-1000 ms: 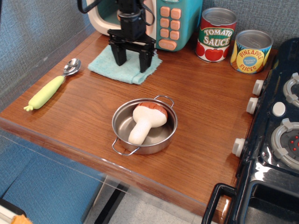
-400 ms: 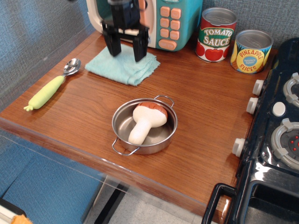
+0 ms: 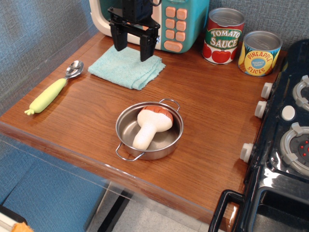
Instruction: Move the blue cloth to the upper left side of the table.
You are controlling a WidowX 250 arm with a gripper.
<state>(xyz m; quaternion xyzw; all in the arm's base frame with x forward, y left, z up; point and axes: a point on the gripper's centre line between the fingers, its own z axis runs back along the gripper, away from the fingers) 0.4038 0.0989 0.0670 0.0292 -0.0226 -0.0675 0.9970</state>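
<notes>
A: Where is the blue cloth [image 3: 126,67]?
B: Flat on the worktop [image 3: 203,111] at its far left, just in front of the toy microwave [image 3: 166,19], with the spoon [image 3: 53,89] to its left.

A: And the gripper [image 3: 133,47]?
B: Above the cloth's far edge. Its 2 black fingers [image 3: 119,39] point down, spread apart and released, with nothing between them. The tips are clear of the cloth.

A: What else is on the worktop?
B: A steel pot [image 3: 149,130] near the front, holding a toy mushroom [image 3: 150,125]. 2 cans stand at the back right: tomato sauce [image 3: 223,36] and pineapple slices [image 3: 259,53]. A black toy stove [image 3: 285,140] sits along the right edge.
</notes>
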